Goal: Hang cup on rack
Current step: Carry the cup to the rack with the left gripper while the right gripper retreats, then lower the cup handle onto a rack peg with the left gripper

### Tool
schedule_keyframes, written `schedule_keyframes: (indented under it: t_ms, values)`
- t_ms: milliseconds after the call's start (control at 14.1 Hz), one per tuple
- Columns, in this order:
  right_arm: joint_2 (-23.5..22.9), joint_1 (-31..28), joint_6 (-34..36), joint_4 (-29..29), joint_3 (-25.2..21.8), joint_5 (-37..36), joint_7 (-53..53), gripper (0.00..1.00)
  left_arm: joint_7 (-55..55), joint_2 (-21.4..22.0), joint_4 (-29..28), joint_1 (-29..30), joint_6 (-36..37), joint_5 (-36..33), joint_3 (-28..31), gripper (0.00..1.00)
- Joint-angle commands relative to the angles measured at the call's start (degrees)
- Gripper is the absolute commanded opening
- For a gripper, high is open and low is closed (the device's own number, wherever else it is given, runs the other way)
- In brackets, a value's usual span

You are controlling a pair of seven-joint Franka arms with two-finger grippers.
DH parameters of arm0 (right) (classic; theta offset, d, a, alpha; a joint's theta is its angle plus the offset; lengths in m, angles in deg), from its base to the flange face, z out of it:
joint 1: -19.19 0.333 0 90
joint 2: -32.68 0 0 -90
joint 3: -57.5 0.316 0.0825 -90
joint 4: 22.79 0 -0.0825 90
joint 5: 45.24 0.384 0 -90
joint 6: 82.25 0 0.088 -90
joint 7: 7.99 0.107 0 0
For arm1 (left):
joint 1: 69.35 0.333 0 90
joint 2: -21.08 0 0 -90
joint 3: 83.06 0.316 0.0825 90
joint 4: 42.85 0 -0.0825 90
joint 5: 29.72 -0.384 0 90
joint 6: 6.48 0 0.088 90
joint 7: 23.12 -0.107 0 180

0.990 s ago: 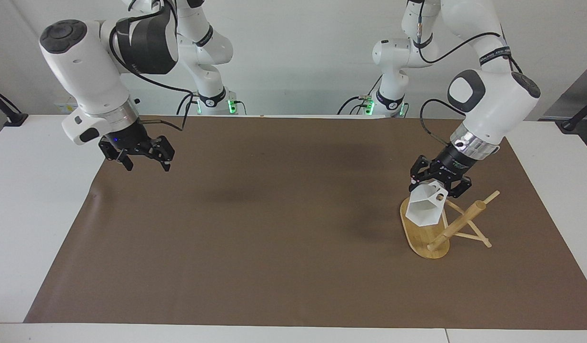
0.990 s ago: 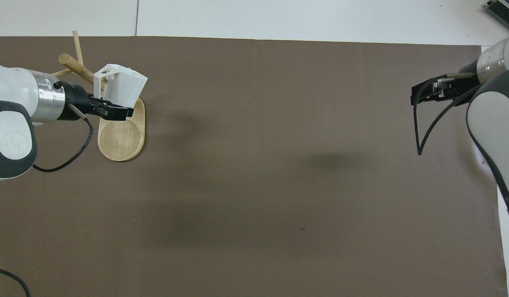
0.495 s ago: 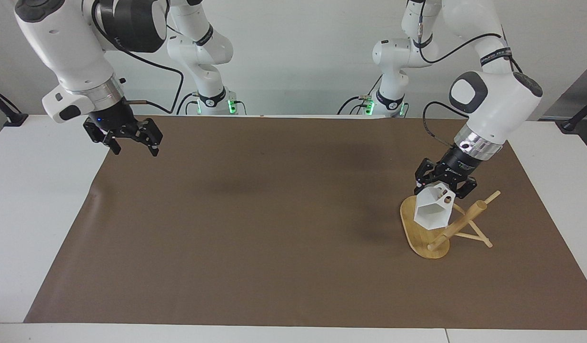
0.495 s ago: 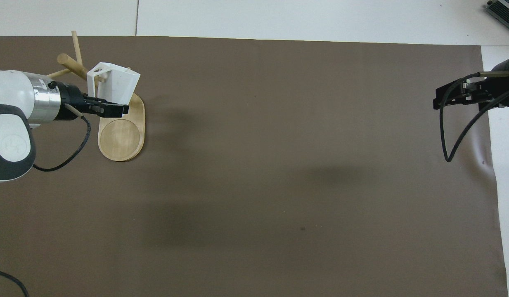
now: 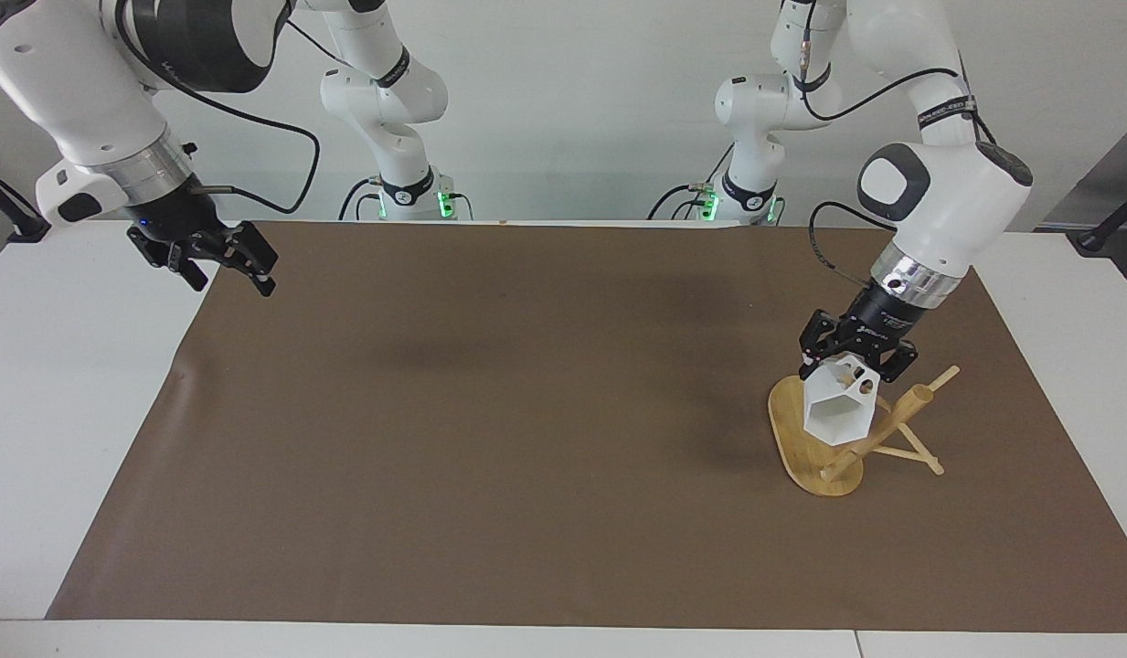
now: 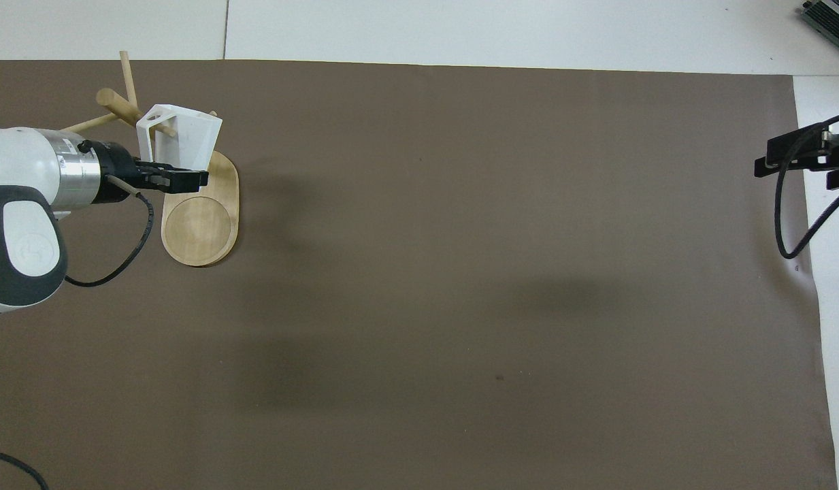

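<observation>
The white faceted cup (image 5: 833, 416) hangs tilted from my left gripper (image 5: 857, 364), which is shut on its handle side. The cup is over the bamboo rack's oval base (image 5: 796, 439), close against the leaning post (image 5: 897, 422) and its thin pegs. In the overhead view the cup (image 6: 186, 136) sits over the base (image 6: 201, 228), with a peg at the handle; I cannot tell if the peg passes through the hole. The left gripper (image 6: 184, 180) reaches in from the left arm's end. My right gripper (image 5: 229, 272) is open and empty, raised over the mat's corner; it also shows in the overhead view (image 6: 797, 155).
A brown mat (image 5: 490, 439) covers most of the white table (image 5: 60, 384). The rack stands toward the left arm's end of the mat. The right arm's cable (image 6: 790, 218) loops under its wrist.
The left gripper has carried the cup a little closer to the rack's post and pegs. The right gripper has risen and drawn back toward the right arm's end of the table.
</observation>
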Motion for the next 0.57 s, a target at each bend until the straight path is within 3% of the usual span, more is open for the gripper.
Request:
schedule_keyframes:
  t_ms: [0, 495]
  values:
    - [0.77, 0.55, 3.5, 0.11, -0.59, 0.02, -1.95, 1.0, 6.27, 2.37, -3.03, 0.13, -1.82, -0.97, -0.47, 0.0]
    - [3.84, -0.07, 3.43, 4.05, -0.77, 0.02, -5.47, 1.0, 12.86, 2.64, -4.44, 0.13, -5.52, -0.97, -0.47, 0.0]
